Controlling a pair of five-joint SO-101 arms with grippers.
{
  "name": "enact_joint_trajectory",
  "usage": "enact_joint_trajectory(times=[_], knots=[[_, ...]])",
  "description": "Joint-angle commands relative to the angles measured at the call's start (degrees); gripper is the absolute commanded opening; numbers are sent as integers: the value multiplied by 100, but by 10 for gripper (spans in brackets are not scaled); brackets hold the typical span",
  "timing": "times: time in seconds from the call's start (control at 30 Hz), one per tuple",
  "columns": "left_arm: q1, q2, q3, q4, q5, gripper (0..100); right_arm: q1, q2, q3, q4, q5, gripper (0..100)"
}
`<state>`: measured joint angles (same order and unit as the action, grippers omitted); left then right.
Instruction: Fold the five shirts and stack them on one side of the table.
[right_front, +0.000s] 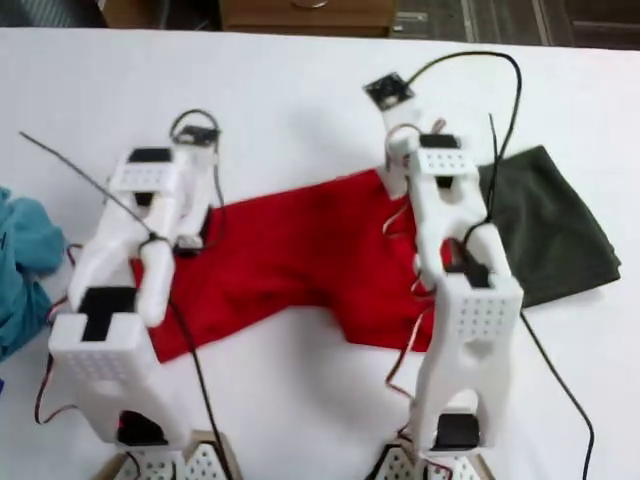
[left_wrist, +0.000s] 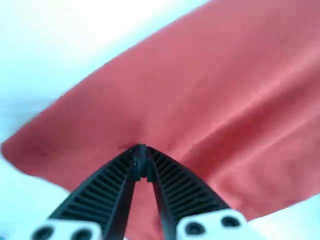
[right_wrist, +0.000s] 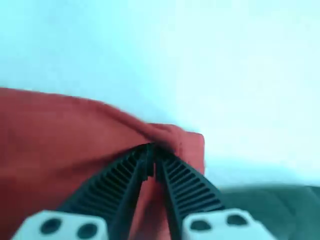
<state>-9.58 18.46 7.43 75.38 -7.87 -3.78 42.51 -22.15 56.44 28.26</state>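
A red shirt (right_front: 300, 265) lies spread across the middle of the white table (right_front: 300, 100), between my two arms. My left gripper (left_wrist: 141, 162) is shut, its tips pinching the red shirt (left_wrist: 200, 100) near its left part. My right gripper (right_wrist: 151, 155) is shut on a far corner of the red shirt (right_wrist: 60, 135), close to the dark green shirt (right_wrist: 280, 205). In the high view the left arm (right_front: 140, 250) stands over the shirt's left end and the right arm (right_front: 450, 250) over its right end. A folded dark green shirt (right_front: 555, 225) lies at the right.
A teal shirt (right_front: 20, 260) is bunched at the table's left edge. Black cables (right_front: 500, 90) trail over the table behind the right arm. A small black module (right_front: 388, 90) on my right arm shows beyond the red shirt. Wooden furniture (right_front: 300, 15) stands past the far edge.
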Motion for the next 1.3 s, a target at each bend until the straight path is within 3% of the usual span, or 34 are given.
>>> enact_joint_trajectory(times=[0.0,0.13,0.33,0.63,0.93,1.13,1.27], knots=[[-352,18,-40,-308,-334,31,303,497,-1310,505,62,20],[-598,668,-295,-510,-360,31,251,884,-2163,1174,62,20],[-677,1591,-1437,299,-88,31,-215,936,-3024,1930,62,21],[-571,923,-2167,1275,-167,21,-778,910,-4782,4303,53,21],[1178,-1407,576,1152,-1688,21,207,655,-5618,4479,53,20],[2066,-2470,2967,-53,-1811,21,1130,541,-5600,4470,62,20],[2347,-2541,3284,-668,-1811,21,1613,541,-5600,4470,62,20]])
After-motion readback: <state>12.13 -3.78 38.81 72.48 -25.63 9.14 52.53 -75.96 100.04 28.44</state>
